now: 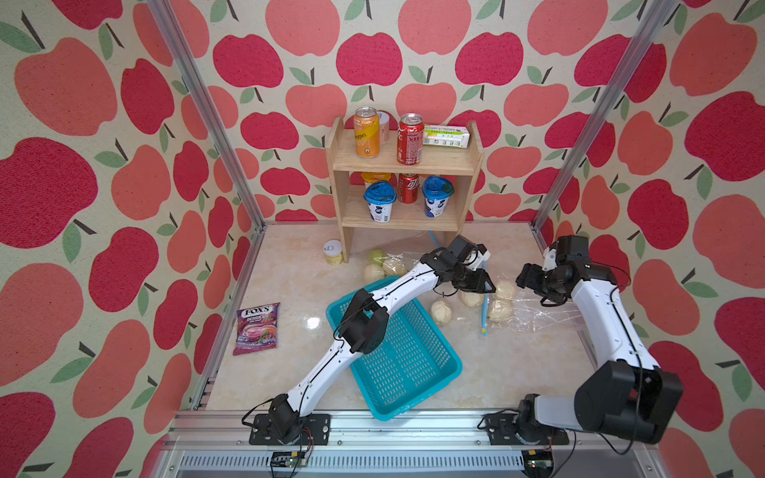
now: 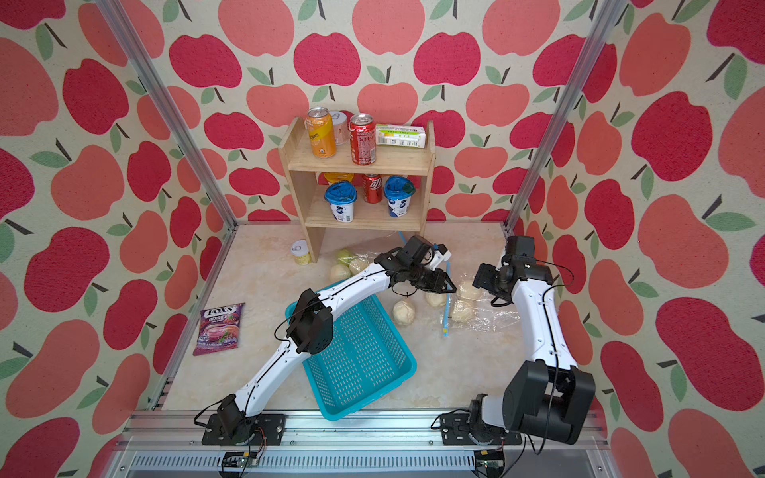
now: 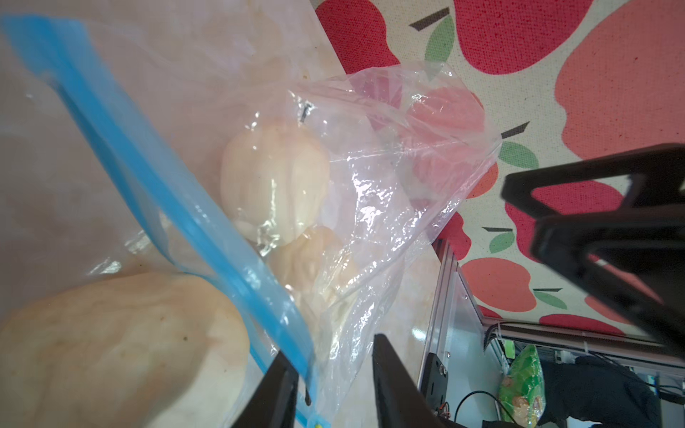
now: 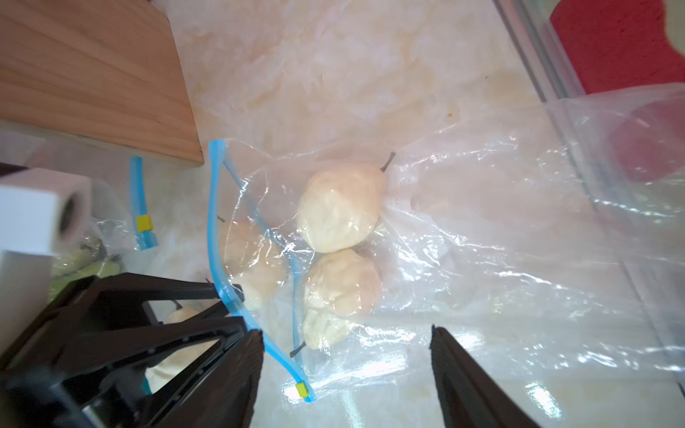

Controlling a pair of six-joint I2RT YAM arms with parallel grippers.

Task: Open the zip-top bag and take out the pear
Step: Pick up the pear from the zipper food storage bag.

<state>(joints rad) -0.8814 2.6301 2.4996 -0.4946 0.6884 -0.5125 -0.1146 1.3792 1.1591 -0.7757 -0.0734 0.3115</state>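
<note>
My left gripper parted beside the blue zip strip, zip-top bag on the table, pear inside, my right gripper spread wide, holding nothing

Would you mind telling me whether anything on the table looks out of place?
The teal basket sits askew, its near corner poking past the front edge of the table. Some pears lie loose outside the zip-top bag.

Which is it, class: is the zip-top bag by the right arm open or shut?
Open: the zip-top bag has its blue zip strips gaping apart; pears lie inside.
</note>
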